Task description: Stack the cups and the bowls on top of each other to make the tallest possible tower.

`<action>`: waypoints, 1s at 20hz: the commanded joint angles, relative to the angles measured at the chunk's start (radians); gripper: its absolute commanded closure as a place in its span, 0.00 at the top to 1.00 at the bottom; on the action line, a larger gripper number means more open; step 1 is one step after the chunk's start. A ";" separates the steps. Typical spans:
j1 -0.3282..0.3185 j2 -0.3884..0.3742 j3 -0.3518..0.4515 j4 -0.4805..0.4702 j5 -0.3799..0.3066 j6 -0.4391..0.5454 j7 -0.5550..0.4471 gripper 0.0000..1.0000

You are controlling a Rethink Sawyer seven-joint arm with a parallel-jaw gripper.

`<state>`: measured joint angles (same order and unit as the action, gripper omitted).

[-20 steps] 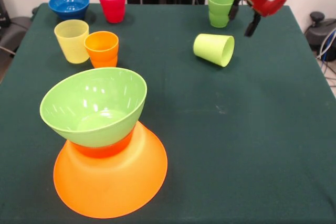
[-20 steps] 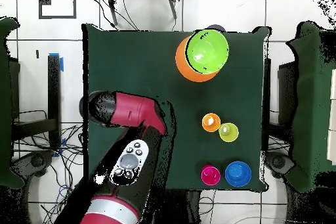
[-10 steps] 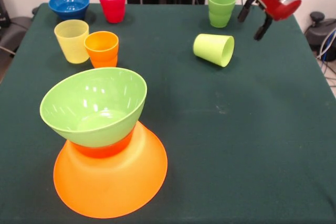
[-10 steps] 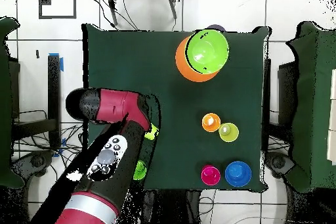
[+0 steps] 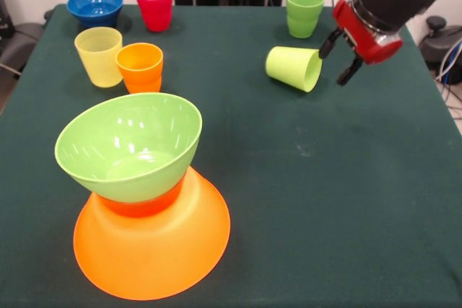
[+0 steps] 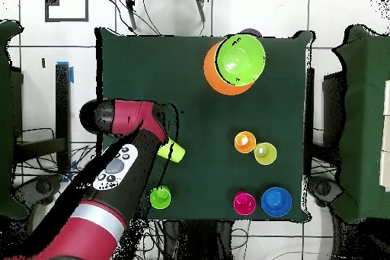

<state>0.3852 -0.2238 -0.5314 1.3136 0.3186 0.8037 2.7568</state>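
Gripper (image 5: 337, 59): fingers spread, holding nothing, hovering just beside the mouth of one lime green cup (image 5: 294, 68) lying on its side. Cups, five: that one, one darker green cup (image 5: 304, 11) upright behind the gripper, and across the table from it one red cup (image 5: 154, 5), one orange cup (image 5: 140, 67), one yellow cup (image 5: 99, 55). Bowls, four visible: blue bowl (image 5: 95, 6) beside the red cup; tower (image 5: 144, 200), well apart from the gripper, of inverted large orange bowl (image 5: 155, 254), small orange-red bowl (image 5: 144, 205), lime green bowl (image 5: 130, 146).
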 commanded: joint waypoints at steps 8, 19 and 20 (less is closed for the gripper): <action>0.053 0.130 -0.018 -0.172 0.034 0.233 0.325 1.00; 0.046 0.110 -0.029 -0.178 0.029 0.297 0.308 1.00; 0.043 0.100 -0.034 -0.177 0.026 0.308 0.300 1.00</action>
<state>0.4365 -0.1218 -0.6130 1.1874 0.3211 1.0214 2.8489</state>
